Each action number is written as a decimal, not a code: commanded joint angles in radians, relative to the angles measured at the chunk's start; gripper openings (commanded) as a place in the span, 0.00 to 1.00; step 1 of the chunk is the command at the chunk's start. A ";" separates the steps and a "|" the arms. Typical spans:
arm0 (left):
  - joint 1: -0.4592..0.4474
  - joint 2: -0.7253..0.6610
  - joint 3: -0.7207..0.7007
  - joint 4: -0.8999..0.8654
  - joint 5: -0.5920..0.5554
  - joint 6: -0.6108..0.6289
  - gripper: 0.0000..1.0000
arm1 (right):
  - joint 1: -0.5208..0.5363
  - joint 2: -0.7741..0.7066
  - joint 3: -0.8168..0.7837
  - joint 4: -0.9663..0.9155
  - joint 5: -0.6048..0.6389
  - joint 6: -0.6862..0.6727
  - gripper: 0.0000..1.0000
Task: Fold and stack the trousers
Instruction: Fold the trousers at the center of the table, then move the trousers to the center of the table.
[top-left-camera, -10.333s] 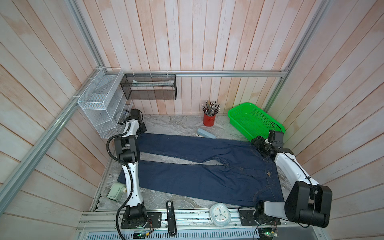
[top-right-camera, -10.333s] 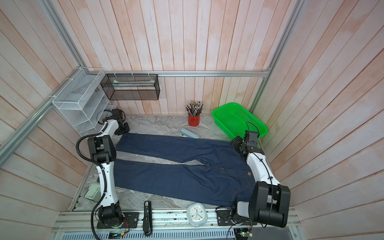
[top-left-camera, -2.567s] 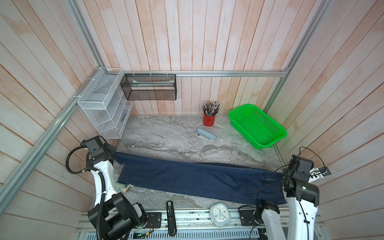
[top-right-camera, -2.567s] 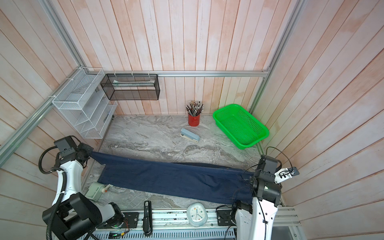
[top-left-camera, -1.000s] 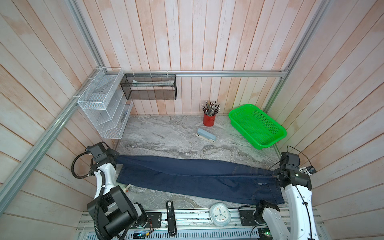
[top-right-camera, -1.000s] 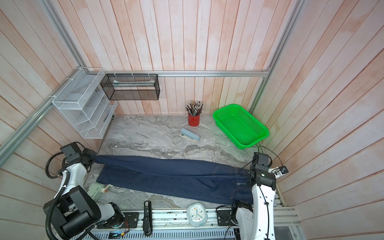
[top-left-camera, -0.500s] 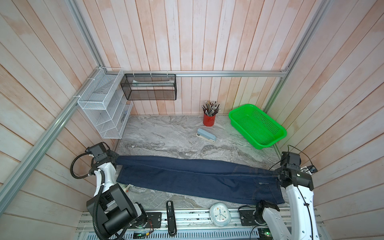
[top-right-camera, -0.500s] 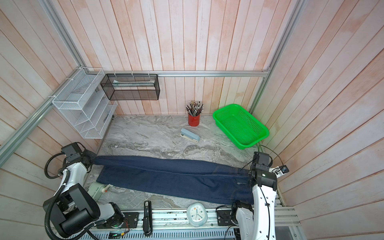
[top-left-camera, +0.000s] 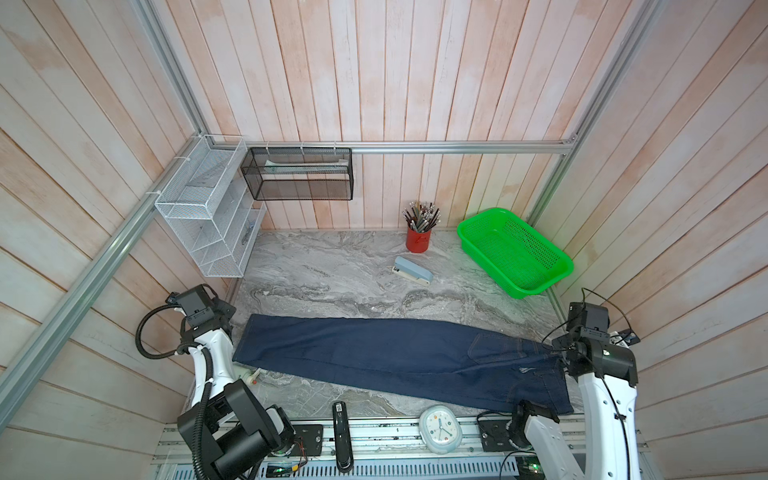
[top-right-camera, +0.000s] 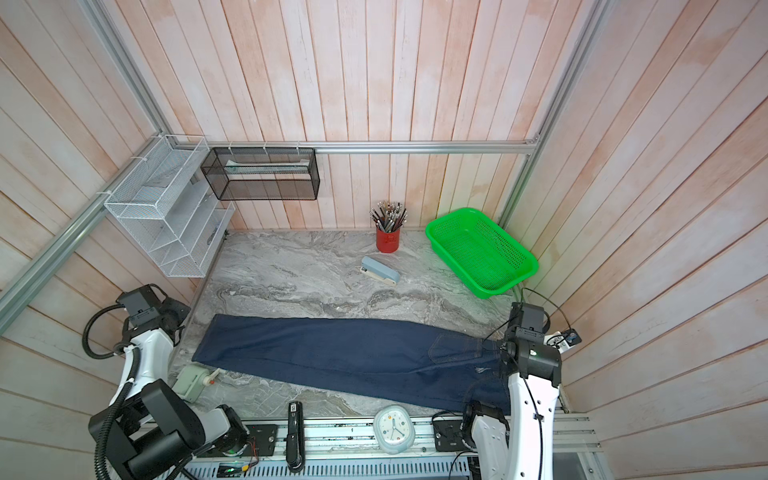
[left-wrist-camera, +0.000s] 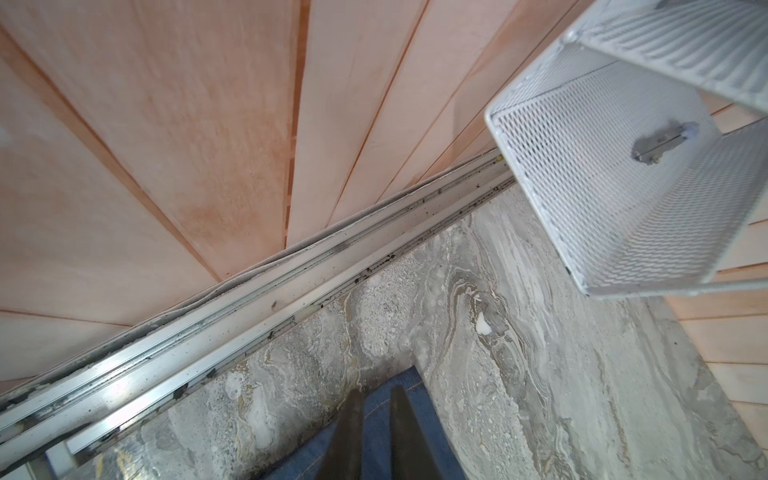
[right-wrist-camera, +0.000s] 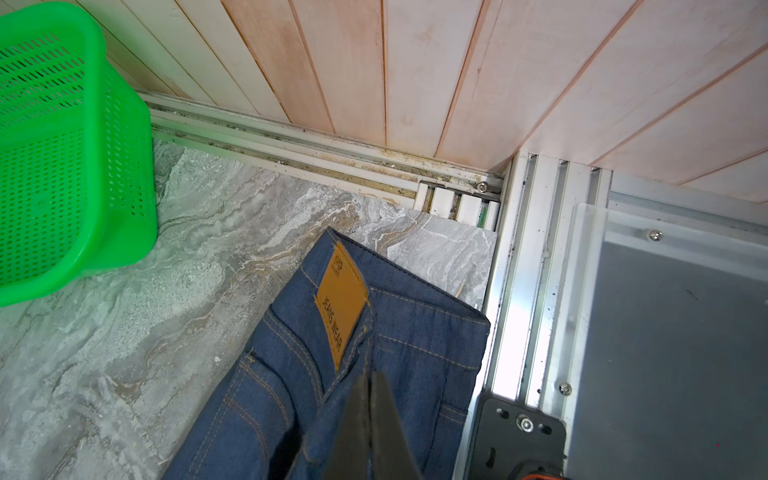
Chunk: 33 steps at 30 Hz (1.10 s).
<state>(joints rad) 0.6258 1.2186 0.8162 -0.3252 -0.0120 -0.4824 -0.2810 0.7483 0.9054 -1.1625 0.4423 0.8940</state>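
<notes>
Near edge: a white clock (top-left-camera: 440, 428) and a black bar-shaped device (top-left-camera: 341, 432) lie on the front rail.

Trousers (top-left-camera: 395, 357): folded lengthwise, leg on leg. They lie as one long dark strip across the near half of the table (top-left-camera: 332, 274). In both top views the hem end is at the left and the waist end at the right edge.

Right hand (right-wrist-camera: 368, 374): fingers closed, pinching the waistband just beside the tan leather patch (right-wrist-camera: 341, 299). The denim rises in a ridge at the pinch.

Left hand (left-wrist-camera: 376, 395): over the hem end. Its fingers stand slightly apart, denim shows through the gap, and the hem lies flat on the table.

Mid table: a blue-grey stapler (top-left-camera: 411, 271), well apart from the trousers.

Far edge: a red cup of pencils (top-left-camera: 419, 239) and a green basket (top-left-camera: 515, 253) in the far right corner. A white wire shelf (top-left-camera: 208, 212) and a black mesh tray (top-left-camera: 297, 180) hang on the walls.
</notes>
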 joint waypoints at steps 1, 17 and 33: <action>0.005 -0.021 -0.012 0.006 -0.017 0.005 0.17 | 0.006 -0.003 0.027 -0.053 -0.010 -0.019 0.06; -0.052 -0.001 0.156 -0.114 0.137 -0.048 0.32 | 0.002 0.075 0.298 -0.087 -0.039 0.002 0.53; -0.432 0.089 0.166 -0.181 0.360 -0.155 0.40 | 0.079 0.180 -0.206 0.289 -0.578 0.177 0.41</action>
<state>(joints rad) 0.2047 1.2854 1.0039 -0.4854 0.3058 -0.6075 -0.2100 0.8940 0.7334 -0.9707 -0.0654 1.0744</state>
